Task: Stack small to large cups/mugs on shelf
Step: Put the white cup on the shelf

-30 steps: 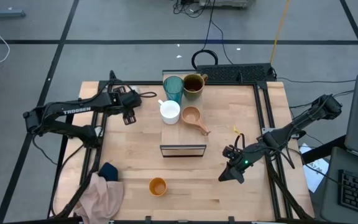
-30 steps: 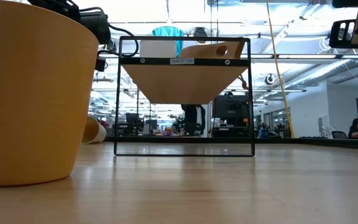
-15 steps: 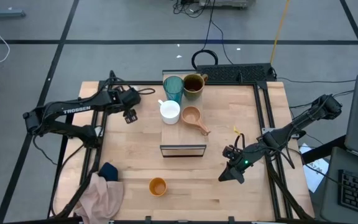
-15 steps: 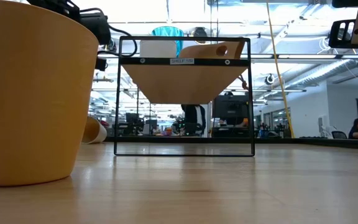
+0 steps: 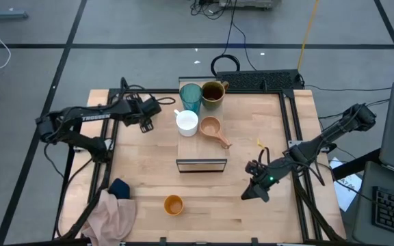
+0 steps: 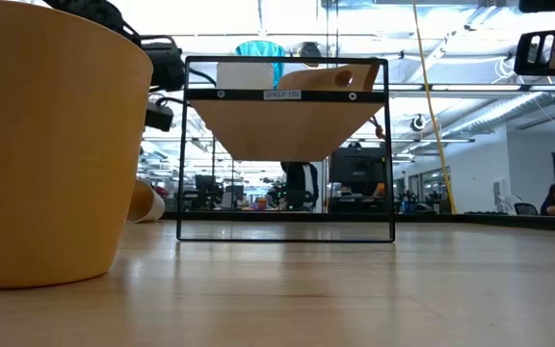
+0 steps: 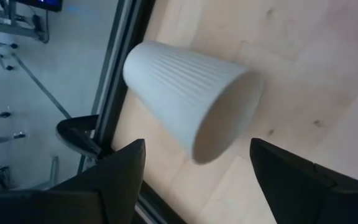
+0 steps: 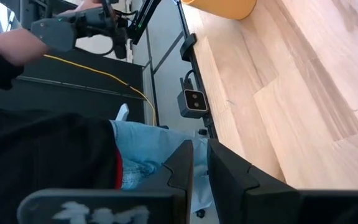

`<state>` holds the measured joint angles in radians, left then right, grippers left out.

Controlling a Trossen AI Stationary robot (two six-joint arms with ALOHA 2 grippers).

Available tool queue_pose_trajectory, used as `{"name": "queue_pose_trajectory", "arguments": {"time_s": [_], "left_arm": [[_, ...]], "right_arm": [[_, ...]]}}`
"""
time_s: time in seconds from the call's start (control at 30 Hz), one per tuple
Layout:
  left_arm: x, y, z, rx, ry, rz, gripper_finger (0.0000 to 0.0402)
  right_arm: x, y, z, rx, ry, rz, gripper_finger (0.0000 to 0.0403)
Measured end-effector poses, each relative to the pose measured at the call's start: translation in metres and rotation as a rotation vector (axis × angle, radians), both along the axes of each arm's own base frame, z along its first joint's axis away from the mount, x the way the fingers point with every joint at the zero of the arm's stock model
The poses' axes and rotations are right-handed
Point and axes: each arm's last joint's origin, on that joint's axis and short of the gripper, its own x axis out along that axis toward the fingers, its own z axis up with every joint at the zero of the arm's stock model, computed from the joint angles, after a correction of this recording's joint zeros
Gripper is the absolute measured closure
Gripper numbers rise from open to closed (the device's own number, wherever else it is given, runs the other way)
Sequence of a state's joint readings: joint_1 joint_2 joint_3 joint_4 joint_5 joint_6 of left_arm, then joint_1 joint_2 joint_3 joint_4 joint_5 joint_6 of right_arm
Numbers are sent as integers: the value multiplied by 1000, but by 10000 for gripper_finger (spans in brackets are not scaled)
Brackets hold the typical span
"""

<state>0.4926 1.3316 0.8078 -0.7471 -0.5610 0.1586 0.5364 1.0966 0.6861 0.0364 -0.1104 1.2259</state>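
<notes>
**Four cups on the shelf, two still on the table**

The shelf [image 5: 201,147] lies in the middle of the table [image 5: 272,130], its dark open end facing the near edge. Four cups stand on its flat top. At the far end are the teal tumbler [image 5: 191,98] and the brown mug [image 5: 213,91], side by side. Just in front of the tumbler is the white mug [image 5: 187,123], and beside that the wooden cup [image 5: 211,127], its handle pointing toward the near right.

The orange cup [image 5: 174,204] stands upright on the table near the front edge, well apart from the shelf. The beige cup [image 7: 188,102] lies on its side on the table close to the back edge; it is ribbed, with its mouth toward the front.

The left gripper [image 5: 149,115] hovers left of the shelf, its fingers [image 7: 126,168] spread wide above the beige cup and holding nothing. The right gripper [image 5: 250,193] hovers near the front right of the table, fingers closed and empty.

A crumpled cloth [image 5: 111,212] lies at the front left corner.
</notes>
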Motion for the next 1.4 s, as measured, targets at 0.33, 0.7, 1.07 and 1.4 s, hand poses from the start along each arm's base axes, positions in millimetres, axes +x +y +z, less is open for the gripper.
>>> {"name": "queue_pose_trajectory", "arguments": {"time_s": [0.33,0.7,1.07,1.4], "left_arm": [[6,9,-11,8,40,3,120],[4,20,-15,49,72,26,190],[-2,34,-15,-4,45,15,388],[-3,33,2,-125,25,52,399]], "right_arm": [[-1,2,0,10,4,4,364],[-1,2,0,34,21,-10,364],[-1,2,0,45,29,-17,364],[-1,2,0,37,23,-12,364]]}}
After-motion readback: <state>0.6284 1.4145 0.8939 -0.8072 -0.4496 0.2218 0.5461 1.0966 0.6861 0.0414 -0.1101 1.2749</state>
